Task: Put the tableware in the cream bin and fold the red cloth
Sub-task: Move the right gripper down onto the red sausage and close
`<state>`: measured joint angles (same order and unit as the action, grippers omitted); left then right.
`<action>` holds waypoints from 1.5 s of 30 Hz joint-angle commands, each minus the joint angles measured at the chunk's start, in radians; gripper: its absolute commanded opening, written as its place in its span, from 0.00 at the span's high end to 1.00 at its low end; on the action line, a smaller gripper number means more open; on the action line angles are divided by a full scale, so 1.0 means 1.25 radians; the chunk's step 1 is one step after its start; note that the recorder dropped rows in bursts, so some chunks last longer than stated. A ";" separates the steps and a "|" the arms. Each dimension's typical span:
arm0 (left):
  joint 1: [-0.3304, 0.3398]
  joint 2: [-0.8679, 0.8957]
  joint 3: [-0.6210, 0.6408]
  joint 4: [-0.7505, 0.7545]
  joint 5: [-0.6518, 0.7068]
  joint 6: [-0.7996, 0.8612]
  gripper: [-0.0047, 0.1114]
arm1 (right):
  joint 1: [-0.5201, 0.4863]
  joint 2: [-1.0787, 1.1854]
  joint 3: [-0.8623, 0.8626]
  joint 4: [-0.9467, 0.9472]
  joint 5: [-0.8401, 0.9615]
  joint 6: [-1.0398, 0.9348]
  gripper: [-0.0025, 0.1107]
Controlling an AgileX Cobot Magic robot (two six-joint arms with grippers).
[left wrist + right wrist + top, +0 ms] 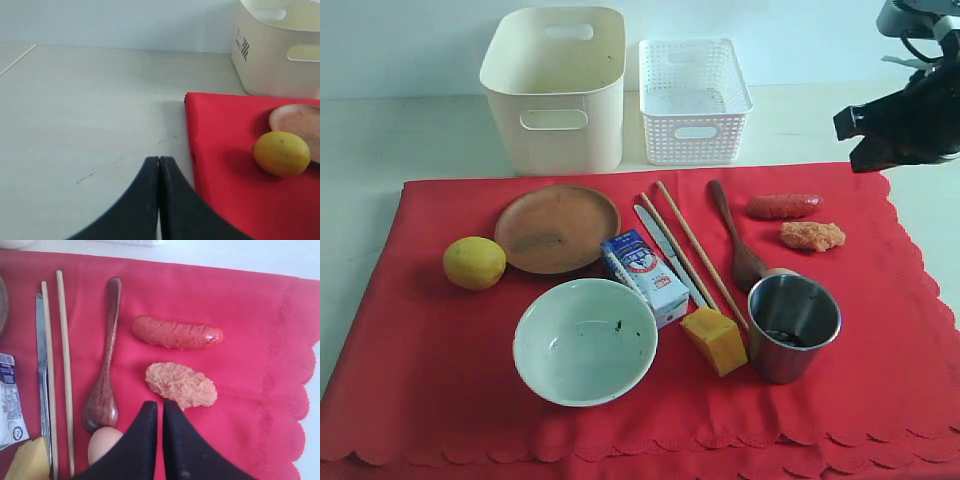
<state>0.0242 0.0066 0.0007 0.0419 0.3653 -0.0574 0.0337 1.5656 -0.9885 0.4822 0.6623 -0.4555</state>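
Note:
The red cloth (420, 380) covers the table front. On it lie the brown plate (557, 228), the pale bowl (585, 340), the steel cup (793, 325), the knife (670, 255), a pair of chopsticks (695, 250) and the dark wooden spoon (735, 240). The cream bin (555, 90) stands behind the cloth. My left gripper (159, 159) is shut and empty over bare table, just off the cloth's edge (225, 165). My right gripper (160, 403) hovers near the orange lump, its jaws a narrow slit apart with nothing between them.
A white lattice basket (693, 100) stands right of the bin. Also on the cloth are a lemon (474, 262), a milk carton (645, 275), a yellow wedge (713, 340), a sausage (783, 206), an orange lump (812, 235) and an egg (102, 445). The right arm (905, 125) hangs at the far right.

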 commanded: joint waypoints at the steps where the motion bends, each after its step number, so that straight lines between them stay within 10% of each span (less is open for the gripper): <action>1: 0.003 -0.005 -0.001 -0.004 -0.009 0.002 0.96 | 0.001 0.039 -0.032 0.009 0.026 -0.014 0.81; 10: 0.003 -0.005 -0.001 -0.004 -0.009 0.002 0.96 | 0.001 0.111 -0.046 0.009 0.027 -0.151 0.59; 45: 0.003 -0.005 -0.001 -0.004 -0.009 0.002 0.96 | 0.104 0.452 -0.309 -0.045 -0.020 -0.388 0.44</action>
<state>0.0260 0.0066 0.0007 0.0419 0.3653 -0.0574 0.1617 2.1180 -1.3647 0.4304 0.6524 -0.9460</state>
